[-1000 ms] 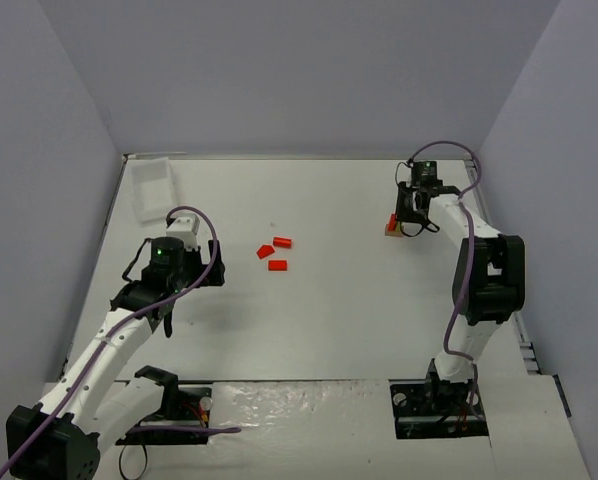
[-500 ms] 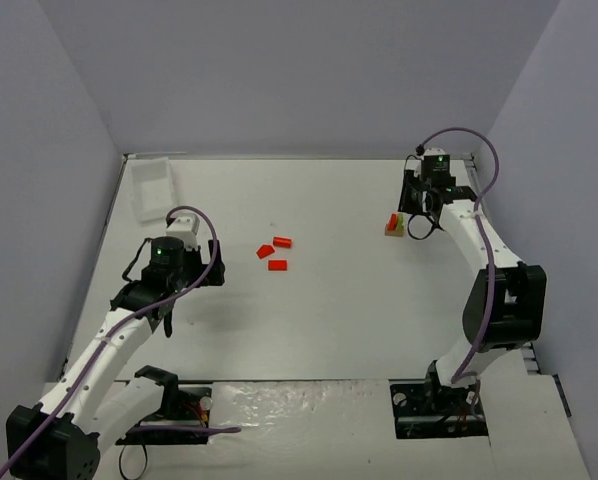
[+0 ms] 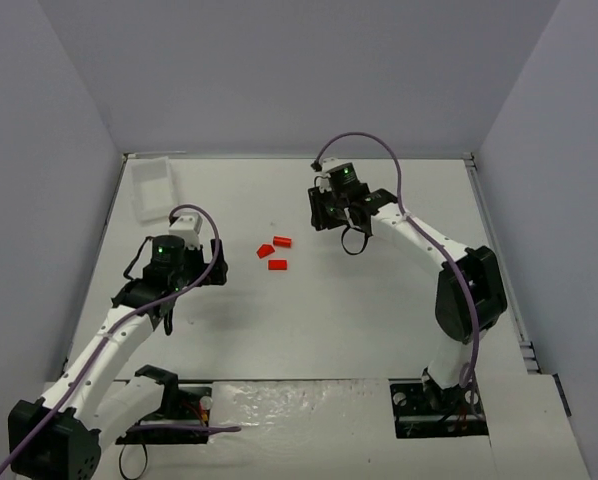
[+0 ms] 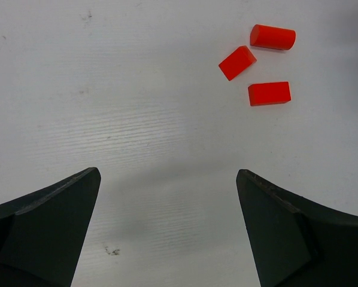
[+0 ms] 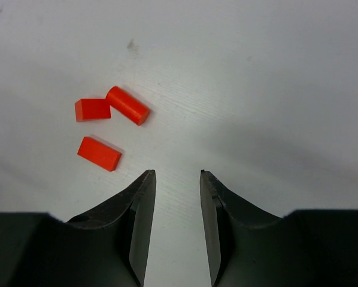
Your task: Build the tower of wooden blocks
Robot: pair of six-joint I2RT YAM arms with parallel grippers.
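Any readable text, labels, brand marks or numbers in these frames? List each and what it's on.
None: no text can be read in any view.
Red blocks: plain faces, no marks.
Clear plastic tray: no label visible.
Left gripper and right gripper: plain dark fingers, no print.
Arm bases: any print there is too small to read.

White-shelled left arm (image 3: 109,345) and right arm (image 3: 424,235), black joint housings between slim links. Looped purple cable (image 3: 217,255) along each, small green light (image 3: 160,252) on each black wrist. Matte dark grey tapered fingers (image 4: 44,233).
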